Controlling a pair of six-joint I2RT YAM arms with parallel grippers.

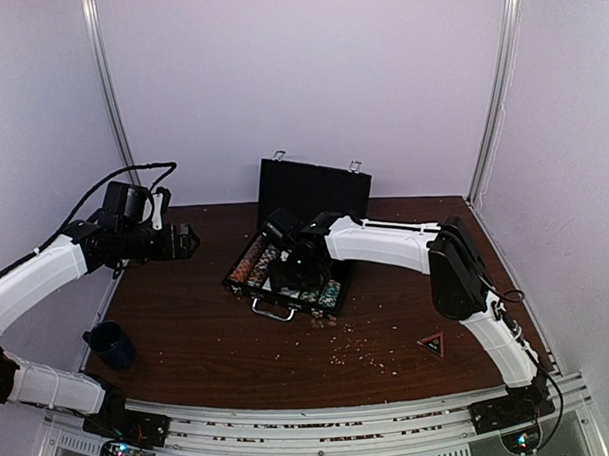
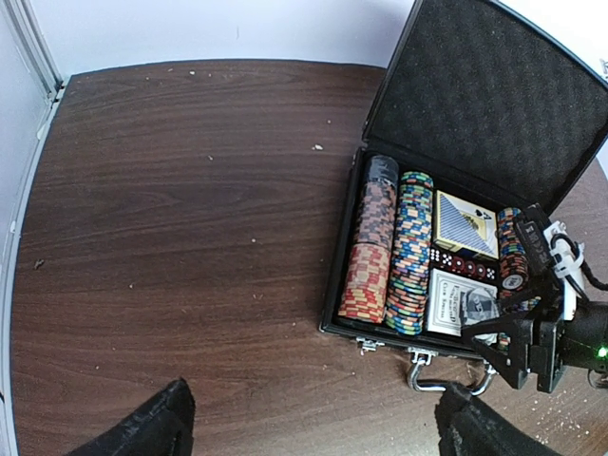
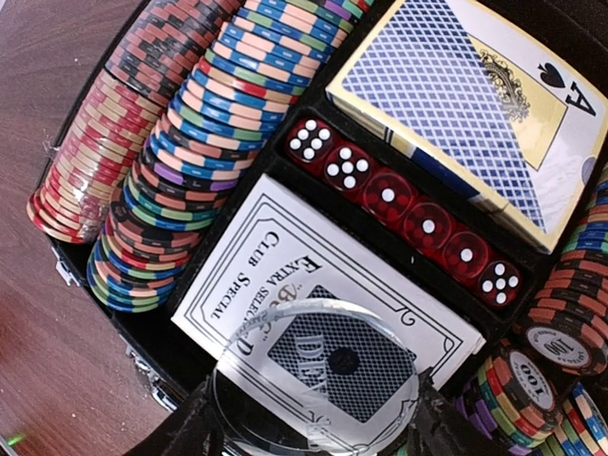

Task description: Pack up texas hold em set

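case: black rectangular case with silver corners (image 1: 313,188), mid surface, lid open and standing upright at the far side. Silver handle (image 2: 446,382) is on the near edge, facing the arm bases.
surface: dark brown wood-grain surface (image 1: 208,341), with pale crumbs (image 1: 364,358) scattered in front of the case.
chips: multicoloured poker chip rows (image 2: 410,252) lie on edge in the case slots. Two rows on the left side, more on the right side partly hidden by the right arm.
cards: blue-backed card deck box with an ace of spades (image 3: 456,104) sits in the far middle slot. White card deck box with black print (image 3: 285,275) sits in the near middle slot.
dice: row of red translucent dice (image 3: 408,214) in the groove between the two deck boxes.
right pincer (image 3: 313,418): down in the case over the white card deck box, pinching a clear round dealer button (image 3: 318,380) by its rim. Button lies flat-ish over the box; cannot tell if it touches.
left pincer (image 2: 313,427): raised over the left part of the surface, well apart from the case, camera looking down at it. Fingers (image 2: 142,427) spread wide, nothing between them.
mug: dark blue mug (image 1: 110,345) upright near the left near corner, well apart from the case.
other: small red triangular item (image 1: 431,344) on the surface, right side, beside the right arm.
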